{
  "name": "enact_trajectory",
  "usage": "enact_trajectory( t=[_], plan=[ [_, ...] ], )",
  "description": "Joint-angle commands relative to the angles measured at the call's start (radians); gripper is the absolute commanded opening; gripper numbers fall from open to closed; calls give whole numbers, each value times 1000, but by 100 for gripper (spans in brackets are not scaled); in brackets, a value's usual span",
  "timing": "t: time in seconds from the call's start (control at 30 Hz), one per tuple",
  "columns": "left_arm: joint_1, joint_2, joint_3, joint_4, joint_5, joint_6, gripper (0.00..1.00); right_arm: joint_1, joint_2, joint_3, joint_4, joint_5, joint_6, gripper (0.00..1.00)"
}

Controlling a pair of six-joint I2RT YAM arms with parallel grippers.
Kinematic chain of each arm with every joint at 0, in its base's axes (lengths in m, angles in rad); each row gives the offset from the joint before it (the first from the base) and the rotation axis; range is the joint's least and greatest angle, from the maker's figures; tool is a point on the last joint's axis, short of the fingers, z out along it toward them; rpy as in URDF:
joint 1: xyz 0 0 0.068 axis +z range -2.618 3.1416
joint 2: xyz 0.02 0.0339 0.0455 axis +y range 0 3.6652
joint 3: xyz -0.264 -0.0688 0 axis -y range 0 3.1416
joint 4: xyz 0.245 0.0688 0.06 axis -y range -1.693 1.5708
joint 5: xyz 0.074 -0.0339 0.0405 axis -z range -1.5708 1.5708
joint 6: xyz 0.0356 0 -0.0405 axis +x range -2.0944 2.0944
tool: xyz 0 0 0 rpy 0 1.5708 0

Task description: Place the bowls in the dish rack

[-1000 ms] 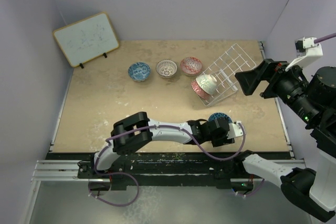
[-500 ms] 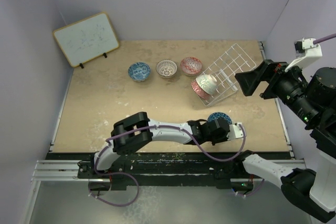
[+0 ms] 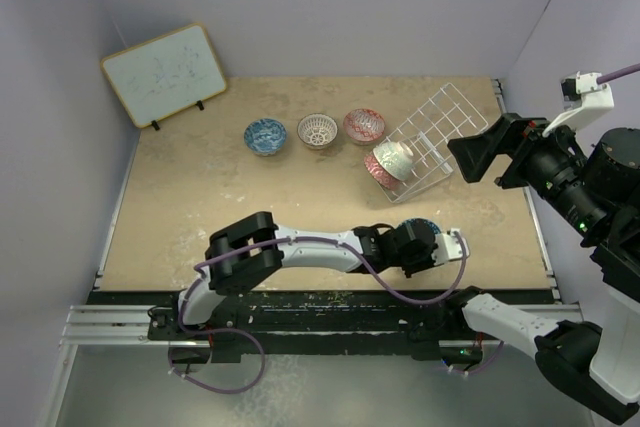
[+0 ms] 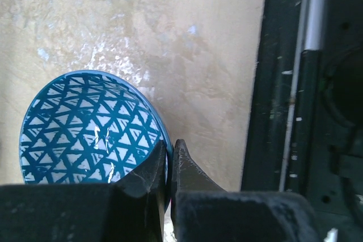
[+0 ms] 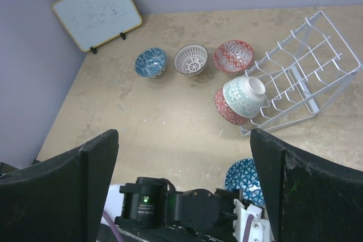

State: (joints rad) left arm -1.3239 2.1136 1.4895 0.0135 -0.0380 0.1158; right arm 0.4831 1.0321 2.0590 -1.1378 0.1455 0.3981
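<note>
Left arm (image 3: 300, 247) stretched low rightward, left tool (image 4: 169, 154) clamped shut, right tool (image 5: 181, 137) raised, fingers (image 5: 74, 191) spread wide

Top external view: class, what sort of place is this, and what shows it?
Probably a robot test cell: plain walls box in a tabletop, two arms are mounted on a rail, and the bowls and dish rack look staged.

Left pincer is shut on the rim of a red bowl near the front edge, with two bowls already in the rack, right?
Not red: the left wrist view shows the left pincer shut on the rim of a blue bowl with white triangles. A pale bowl and a red bowl are in the rack.
</note>
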Motion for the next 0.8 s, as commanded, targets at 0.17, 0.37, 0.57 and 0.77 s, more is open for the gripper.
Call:
enact_trajectory(
  t=[0.17, 0.37, 0.57, 0.77],
  plan=[
    [112, -257, -57, 289, 351, -380, 0, -3, 13, 30, 46, 14, 4, 100],
    [229, -289, -165, 667, 465, -728, 0, -3, 49, 108, 16, -3, -11, 100],
    [322, -263, -245, 1056, 447, -1041, 0, -2, 96, 192, -30, -18, -25, 100],
    [408, -132, -256, 1447, 376, -1367, 0, -2, 87, 196, -43, -12, -21, 100]
  ],
)
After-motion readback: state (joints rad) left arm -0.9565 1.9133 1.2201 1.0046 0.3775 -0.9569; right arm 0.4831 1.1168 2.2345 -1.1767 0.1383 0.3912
